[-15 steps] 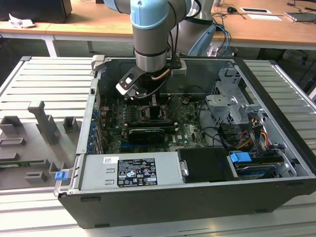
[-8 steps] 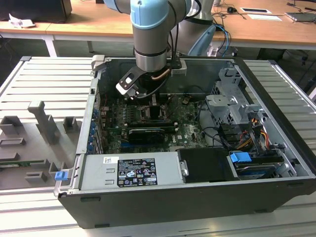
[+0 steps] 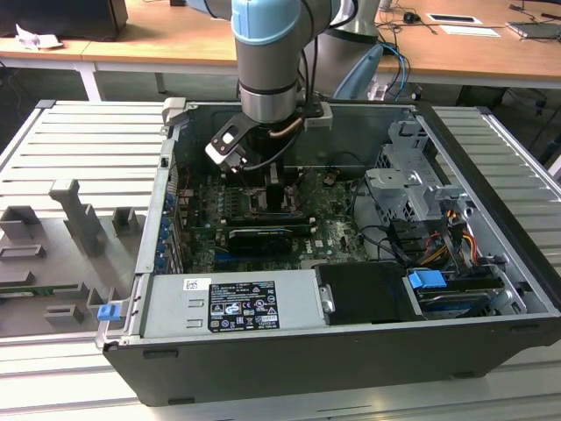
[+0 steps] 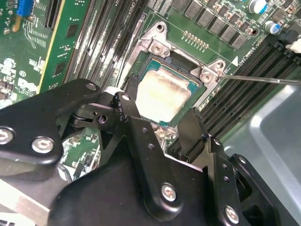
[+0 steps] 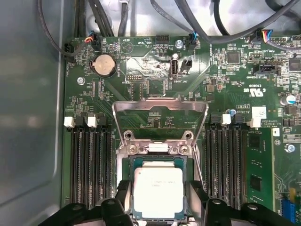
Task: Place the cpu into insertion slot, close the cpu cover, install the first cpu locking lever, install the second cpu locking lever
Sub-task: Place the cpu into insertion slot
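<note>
The big dark grey steel computer case (image 3: 289, 364) is lying open on its side, and the blue-and-grey robot arm (image 3: 270, 61) is reaching down into it. On the case floor the green motherboard (image 5: 141, 70) is carrying the square dark insertion slot with its silver metal rim (image 5: 160, 160).

Directly over that slot the black gripper (image 4: 160, 110) is hovering. Its jaws are standing fully open, a little wider than the chip. As far as I can judge, the fingers (image 4: 128, 106) are standing clear of two opposite edges of the chip.

Hinged at the slot's far side from the gripper, the thin silver-grey windowed cpu cover (image 5: 160, 104) is standing raised, so the slot is lying open. Long black memory sockets (image 5: 89, 165) are running along both flanks of the slot. A thin bright wire locking lever (image 4: 258, 79) is sticking out past one corner of it.

The small flat square cpu with its pale silver-beige metal top (image 5: 159, 190) is sitting squarely within the slot's rim. Whether it is fully seated I cannot tell.

To my eye the cpu is looking light and stiff, with a smooth lid that offers no purchase. Its thin green edges are looking like the only sensible hold. I would be treating it as fragile, since a tilt over the slot could harm the fine contacts.
</note>
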